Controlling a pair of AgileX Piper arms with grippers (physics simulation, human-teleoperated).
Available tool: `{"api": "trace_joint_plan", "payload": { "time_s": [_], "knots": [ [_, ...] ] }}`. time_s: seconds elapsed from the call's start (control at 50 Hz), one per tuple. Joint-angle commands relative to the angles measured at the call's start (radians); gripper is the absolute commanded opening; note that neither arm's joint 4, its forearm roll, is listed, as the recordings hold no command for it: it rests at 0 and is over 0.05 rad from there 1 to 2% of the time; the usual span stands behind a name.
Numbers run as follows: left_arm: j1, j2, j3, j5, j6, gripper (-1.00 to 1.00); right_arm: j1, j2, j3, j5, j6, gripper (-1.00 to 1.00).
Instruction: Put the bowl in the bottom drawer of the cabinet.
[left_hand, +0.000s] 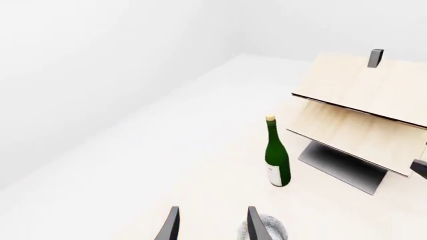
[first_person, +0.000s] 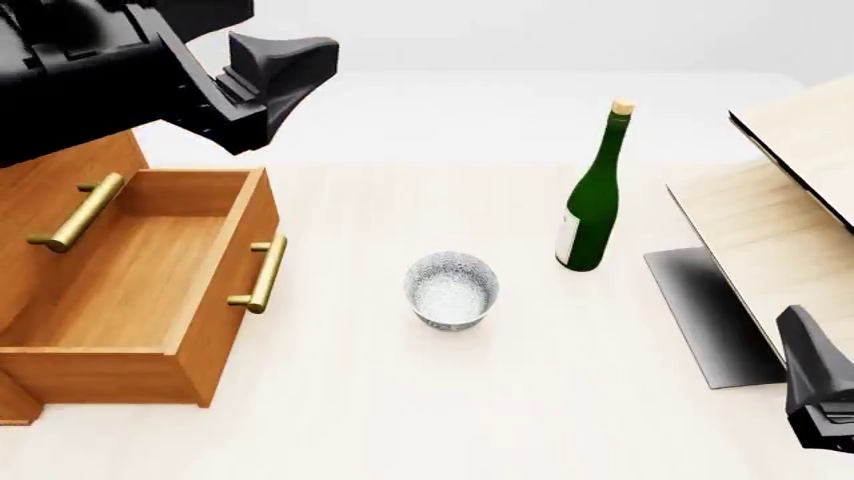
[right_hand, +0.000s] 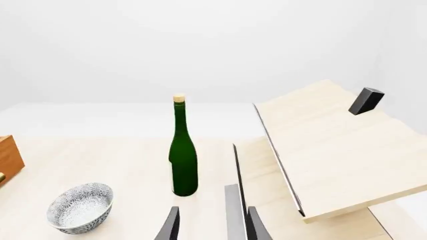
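Pale tabletop (first_person: 534, 420) held the bowl (first_person: 451, 289), upright and ungripped, between the pulled-out bottom drawer (first_person: 134, 290) and a green bottle (first_person: 591, 195). Your left gripper (left_hand: 212, 225) hung high with fingers parted and empty; the right gripper (right_hand: 212, 225) likewise. Descending off-centre, you risked tipping the bowl or bumping the bottle.
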Motion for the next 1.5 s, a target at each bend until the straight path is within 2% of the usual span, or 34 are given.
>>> {"api": "trace_joint_plan", "payload": {
  "time_s": [0.02,0.12,0.2,0.32,0.34,0.44,0.46,0.54,0.62,0.66,0.72,0.8,0.82,1.18,1.5],
  "knots": [
    [-0.052,0.09,-0.047,0.028,0.028,1.0,0.0,0.0,0.0,0.0,0.0,1.0],
    [-0.049,0.127,-0.081,0.057,0.011,1.0,0.0,0.0,0.0,0.0,0.0,1.0],
    [-0.053,0.168,-0.094,0.074,0.038,1.0,0.0,0.0,0.0,0.0,0.0,1.0],
    [-0.071,0.207,-0.132,0.107,0.002,1.0,0.0,0.0,0.0,0.0,0.0,1.0],
    [-0.072,0.216,-0.145,0.118,-0.025,1.0,0.0,0.0,0.0,0.0,0.0,1.0],
    [-0.066,0.258,-0.169,0.14,-0.015,1.0,0.0,0.0,0.0,0.0,0.0,1.0],
    [-0.058,0.273,-0.178,0.15,-0.038,1.0,0.0,0.0,0.0,0.0,0.0,1.0],
    [-0.062,0.296,-0.185,0.147,-0.045,1.0,0.0,0.0,0.0,0.0,0.0,1.0],
    [-0.077,0.321,-0.216,0.16,-0.074,1.0,0.0,0.0,0.0,0.0,0.0,1.0],
    [-0.09,0.341,-0.232,0.174,-0.11,1.0,0.0,0.0,0.0,0.0,0.0,1.0],
    [-0.087,0.352,-0.229,0.159,-0.11,1.0,0.0,0.0,0.0,0.0,0.0,1.0],
    [-0.087,0.375,-0.239,0.164,-0.157,1.0,0.0,0.0,0.0,0.0,0.0,1.0],
    [-0.088,0.383,-0.241,0.167,-0.143,1.0,0.0,0.0,0.0,0.0,0.0,1.0],
    [-0.116,0.514,-0.367,0.27,-0.171,1.0,0.0,0.0,0.0,0.0,0.0,1.0],
    [-0.151,0.587,-0.407,0.301,-0.204,1.0,0.0,0.0,0.0,0.0,0.0,1.0]
  ]
}}
